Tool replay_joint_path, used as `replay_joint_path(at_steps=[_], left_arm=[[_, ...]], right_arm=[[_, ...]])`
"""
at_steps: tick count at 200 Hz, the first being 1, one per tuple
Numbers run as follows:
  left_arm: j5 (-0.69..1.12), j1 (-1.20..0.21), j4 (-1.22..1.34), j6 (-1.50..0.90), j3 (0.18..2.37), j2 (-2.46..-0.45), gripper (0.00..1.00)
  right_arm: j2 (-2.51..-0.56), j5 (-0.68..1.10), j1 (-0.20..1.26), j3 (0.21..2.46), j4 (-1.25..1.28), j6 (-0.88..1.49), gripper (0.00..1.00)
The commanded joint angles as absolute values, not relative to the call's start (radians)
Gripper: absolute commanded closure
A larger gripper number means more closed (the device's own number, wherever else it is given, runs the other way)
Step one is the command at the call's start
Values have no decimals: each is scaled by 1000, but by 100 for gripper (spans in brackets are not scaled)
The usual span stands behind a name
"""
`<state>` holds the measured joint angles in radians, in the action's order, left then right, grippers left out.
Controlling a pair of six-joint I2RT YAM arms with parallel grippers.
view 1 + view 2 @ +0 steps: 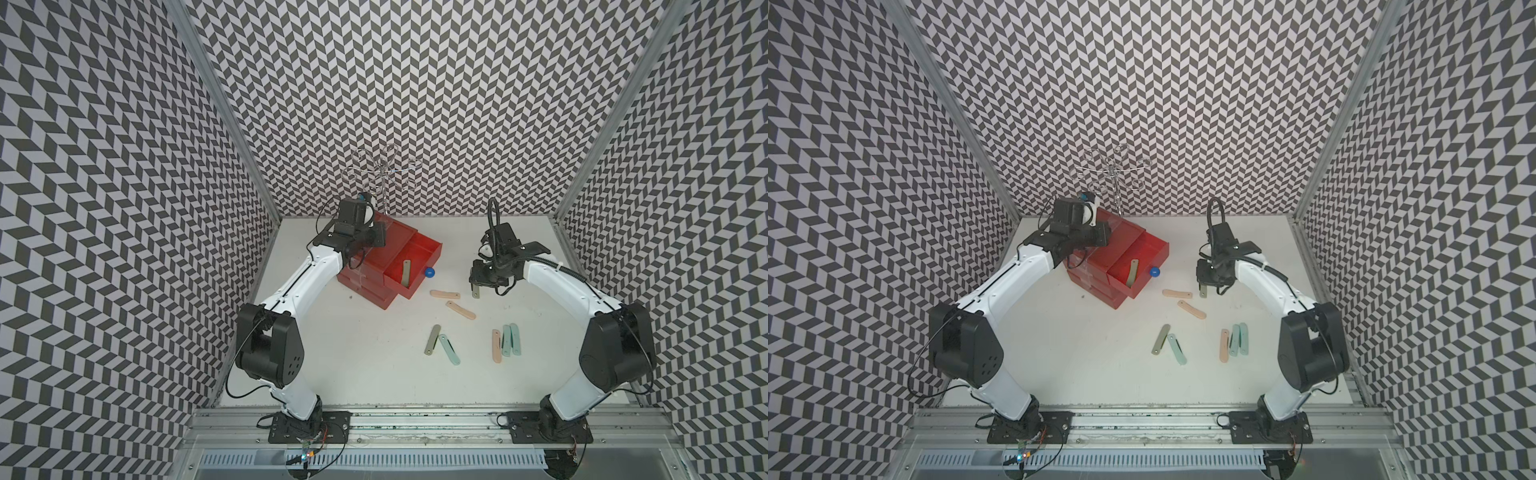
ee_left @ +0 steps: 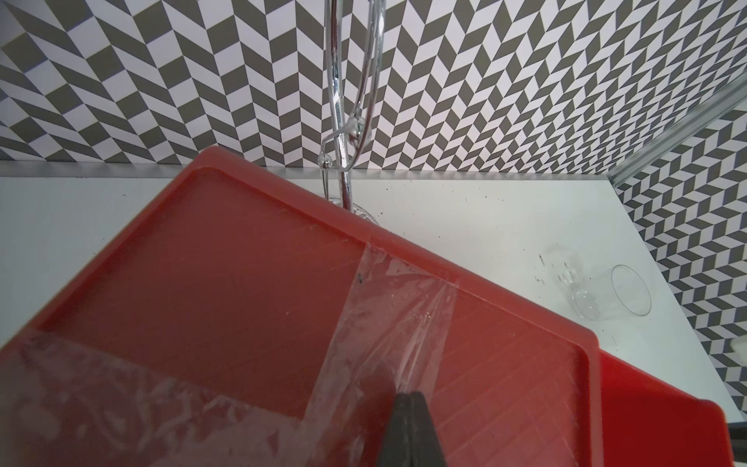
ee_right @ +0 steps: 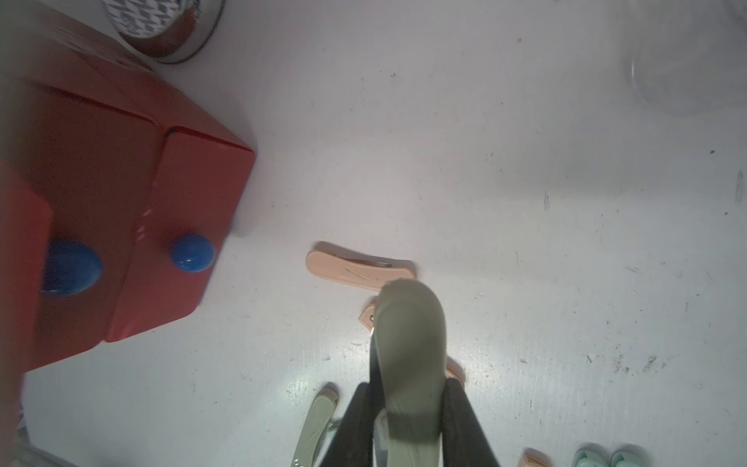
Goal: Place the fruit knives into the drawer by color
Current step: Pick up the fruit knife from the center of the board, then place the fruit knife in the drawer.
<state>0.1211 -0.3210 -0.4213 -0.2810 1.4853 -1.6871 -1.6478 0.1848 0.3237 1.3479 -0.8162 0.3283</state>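
The red drawer [image 1: 374,257] cabinet stands at the back left, its top drawer [image 1: 409,270] pulled out with one grey-green fruit knife [image 1: 405,274] inside. My left gripper [image 2: 409,397] is shut, its tips resting on the taped cabinet top [image 2: 242,263]. To the right of the open drawer, my right gripper [image 3: 408,386] is shut on a second grey-green knife [image 3: 410,343] and holds it above the table; both top views show this [image 1: 475,292] [image 1: 1203,292]. Loose on the table lie three peach knives [image 1: 444,294], three teal ones [image 1: 449,349] and a third grey-green one [image 1: 432,339].
A chrome wire stand [image 1: 384,174] rises behind the cabinet. A clear cup [image 2: 614,297] lies on its side on the table at the back right. The open drawer's blue knob [image 1: 429,272] points toward the right arm. Patterned walls close three sides.
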Motion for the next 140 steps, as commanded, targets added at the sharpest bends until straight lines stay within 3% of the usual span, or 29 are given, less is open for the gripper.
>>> replay_joint_path(at_steps=[1, 66, 140], left_arm=[[72, -316, -601, -269, 1447, -1767, 100], [72, -318, -603, -269, 1447, -1766, 100], [69, -319, -604, -269, 1448, -1767, 100]], right_arm=[[-1605, 235, 344, 1414, -817, 311, 81], [-1584, 346, 415, 1605, -770, 315, 80], [-1590, 519, 484, 1592, -426, 423, 78]])
